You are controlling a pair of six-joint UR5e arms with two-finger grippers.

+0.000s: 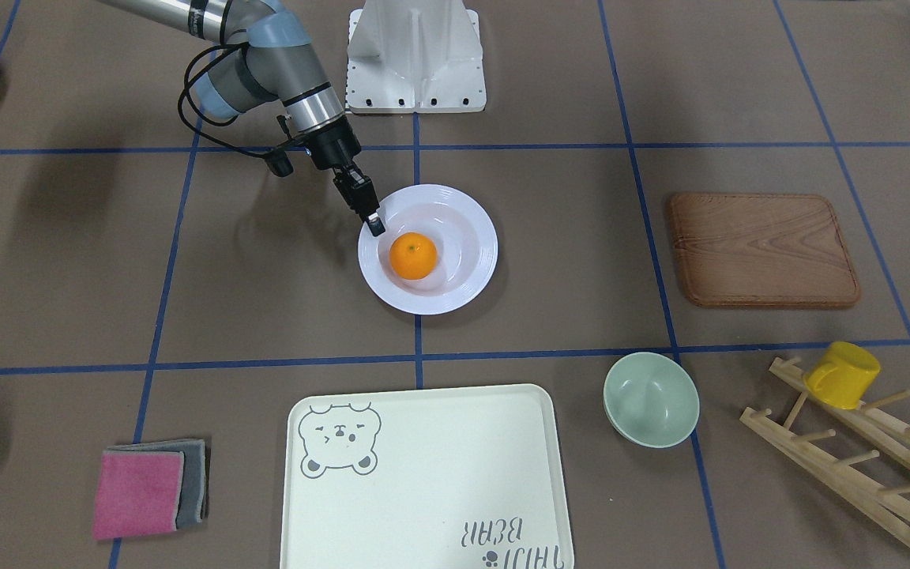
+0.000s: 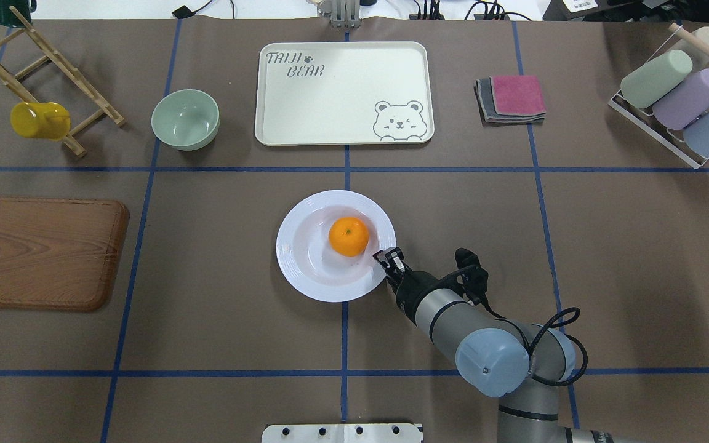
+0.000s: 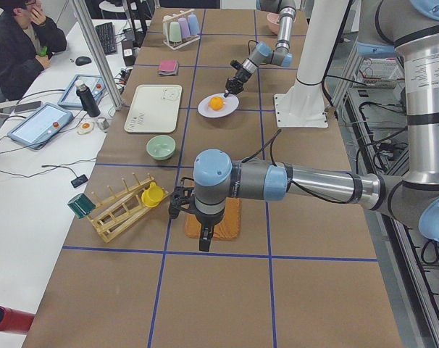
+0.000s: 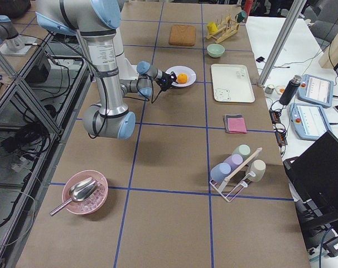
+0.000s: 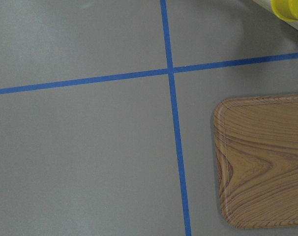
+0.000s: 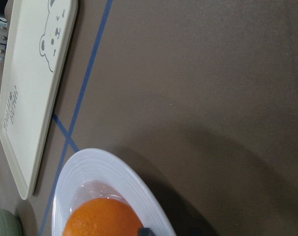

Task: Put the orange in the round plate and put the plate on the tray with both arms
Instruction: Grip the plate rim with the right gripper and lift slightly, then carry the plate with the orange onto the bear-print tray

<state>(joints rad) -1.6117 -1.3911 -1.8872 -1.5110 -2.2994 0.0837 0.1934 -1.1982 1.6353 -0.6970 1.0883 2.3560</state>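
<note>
One step done: orange (image 1: 413,256) in plate (image 1: 467,212); plate not yet on tray (image 1: 439,458) nearby; right gripper (image 1: 374,224) narrow at plate's rim, grip unsure; left gripper (image 3: 203,243) away from plate, open or closed, cannot tell.

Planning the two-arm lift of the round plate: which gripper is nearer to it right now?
Right. The right gripper is at the rim of the round plate, on the robot's near-right side. The left gripper hangs far off beyond the wooden board, toward the robot's left.

orange (image 1: 413,256): was bright orange
round plate (image 1: 455,296): was glossy white, ridged rim
tray (image 1: 439,458): was cream, grey bear drawing
my right gripper (image 1: 374,225): was black
</note>
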